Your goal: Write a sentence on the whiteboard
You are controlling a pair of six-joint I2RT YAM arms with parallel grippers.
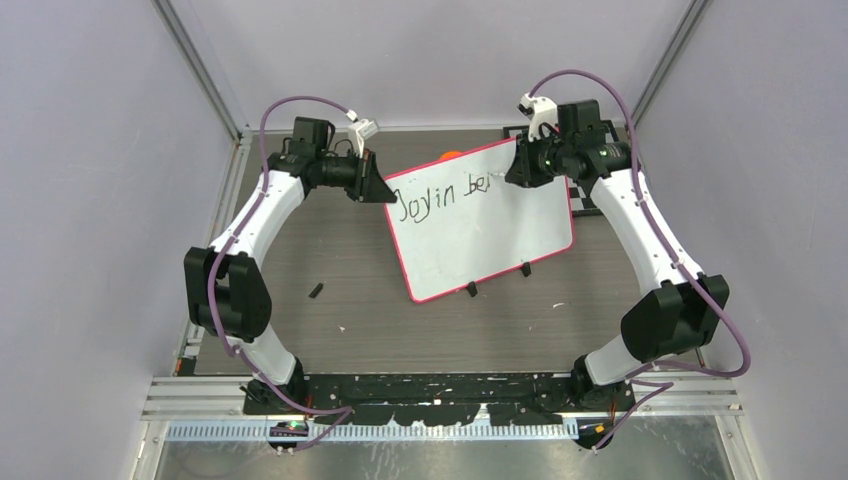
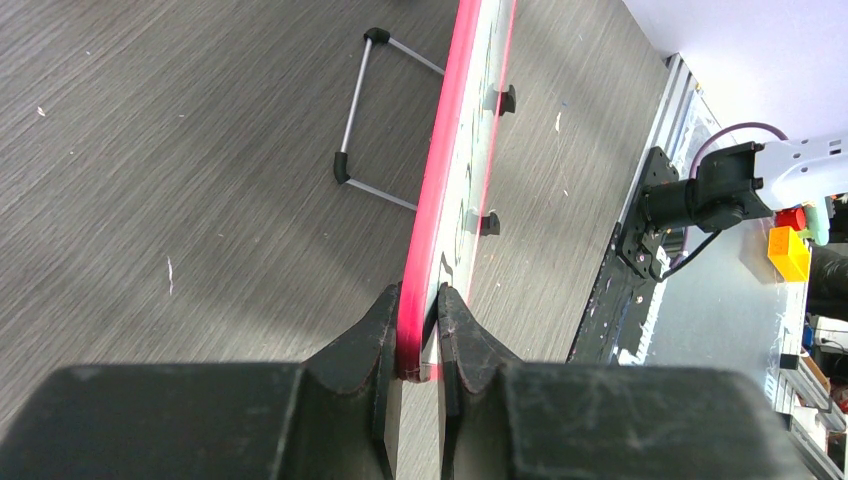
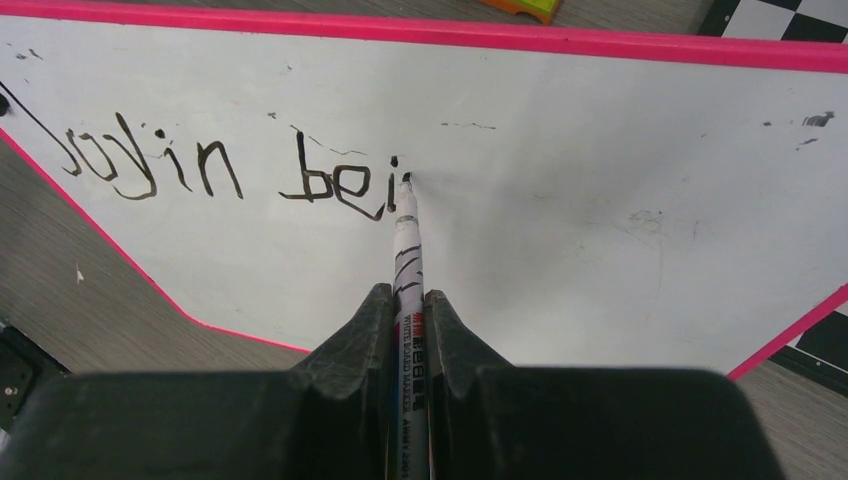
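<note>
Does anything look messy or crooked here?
Yes. The whiteboard sits crooked, turned at an angle to the table, with the left gripper pinching its pink rim. Dark smudges dot the board near one corner, and a small black piece lies loose on the table.

Whiteboard (image 1: pixel 480 240) on the table (image 1: pixel 340 270), left gripper (image 1: pixel 385 188) at its left edge, checkerboard (image 3: pixel 785 15) seemingly behind it.

White arms (image 1: pixel 268 205), black joints (image 1: pixel 232 292), purple cables (image 1: pixel 300 99)
</note>
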